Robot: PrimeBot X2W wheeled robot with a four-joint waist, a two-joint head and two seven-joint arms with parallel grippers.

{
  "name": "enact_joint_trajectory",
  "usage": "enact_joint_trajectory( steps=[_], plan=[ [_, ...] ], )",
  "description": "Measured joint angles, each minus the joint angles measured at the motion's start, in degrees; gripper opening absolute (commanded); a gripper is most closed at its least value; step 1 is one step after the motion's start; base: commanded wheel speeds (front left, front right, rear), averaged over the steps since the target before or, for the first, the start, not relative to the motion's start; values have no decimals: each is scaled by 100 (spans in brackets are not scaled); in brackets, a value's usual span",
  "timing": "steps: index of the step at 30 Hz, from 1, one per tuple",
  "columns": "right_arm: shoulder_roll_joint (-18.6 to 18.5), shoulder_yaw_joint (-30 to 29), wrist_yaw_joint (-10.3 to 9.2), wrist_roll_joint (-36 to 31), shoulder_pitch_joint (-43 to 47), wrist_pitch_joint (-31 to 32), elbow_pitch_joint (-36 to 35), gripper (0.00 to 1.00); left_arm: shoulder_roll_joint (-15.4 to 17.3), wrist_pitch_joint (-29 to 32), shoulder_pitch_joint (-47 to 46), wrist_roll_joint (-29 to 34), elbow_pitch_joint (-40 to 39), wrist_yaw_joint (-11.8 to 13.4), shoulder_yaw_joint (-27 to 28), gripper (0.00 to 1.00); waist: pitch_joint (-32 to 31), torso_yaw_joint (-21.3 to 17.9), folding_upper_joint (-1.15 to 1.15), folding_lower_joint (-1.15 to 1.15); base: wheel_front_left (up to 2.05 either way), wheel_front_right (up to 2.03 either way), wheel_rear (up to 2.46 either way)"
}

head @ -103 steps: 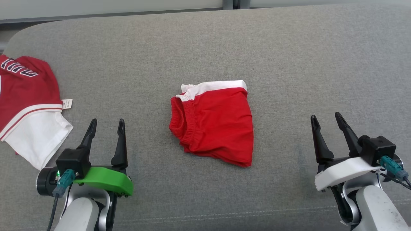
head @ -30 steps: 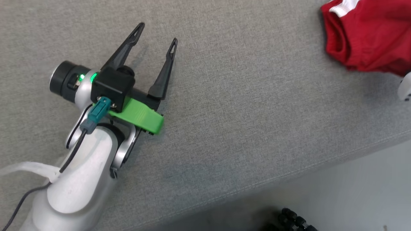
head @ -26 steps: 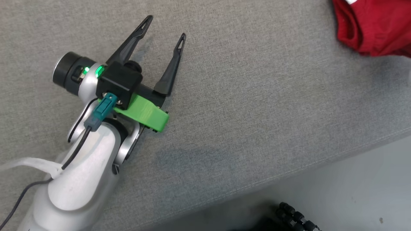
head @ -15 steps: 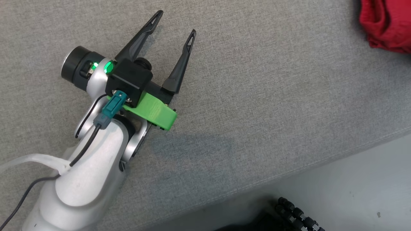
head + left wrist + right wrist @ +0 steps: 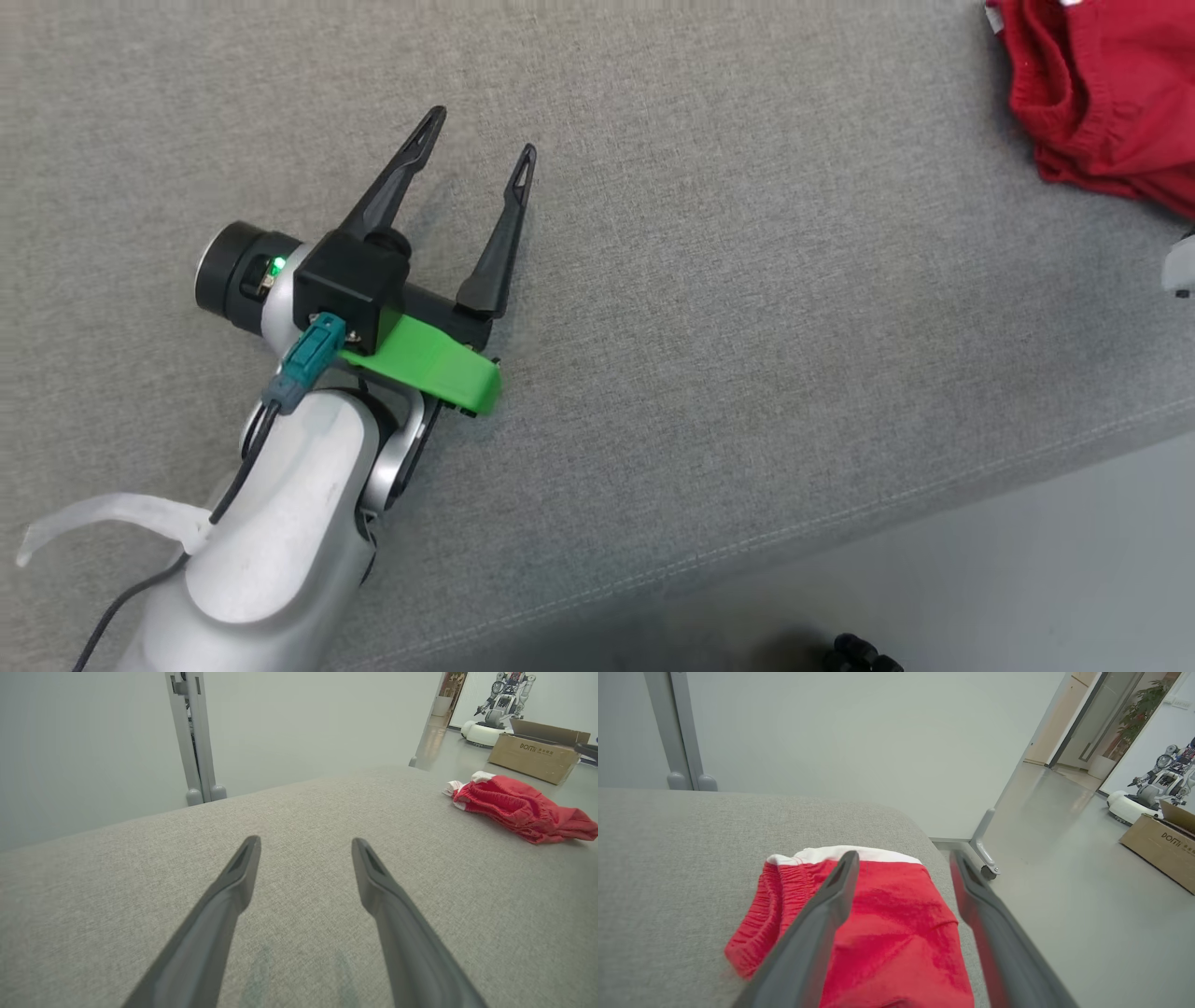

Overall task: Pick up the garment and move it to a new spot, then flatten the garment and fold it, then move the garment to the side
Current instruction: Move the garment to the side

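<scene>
- My right gripper (image 5: 903, 856) gapes empty over the red garment (image 5: 896, 924), near the cushion (image 5: 668, 858) edge.
- My left gripper (image 5: 481, 135) gapes empty too.
- I judge it light and floppy; I'd pinch the elastic waistband (image 5: 759, 914).

red cloth garment (image 5: 901, 938), rough grey woven surface (image 5: 747, 280), matt black plastic left hand (image 5: 483, 131)

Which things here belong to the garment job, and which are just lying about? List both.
Job: red shorts; left pincer, open; right pincer, open over the shorts; gray padded surface.
Lying about: cardboard box; other robot; potted plant.
</scene>
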Motion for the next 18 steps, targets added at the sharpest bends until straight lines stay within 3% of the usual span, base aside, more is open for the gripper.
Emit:
enact_joint_trajectory(
  steps=[6,18],
  plan=[
    [250,256,0,85,548,0,-655,100,-78,-236,227,-142,214,89,60,100,-370,302,0,0,0,0,0],
    [802,949,-1,241,1351,-1,-1168,100,-136,-576,870,-494,519,364,410,100,-1040,1187,0,0,0,0,0]
  ],
)
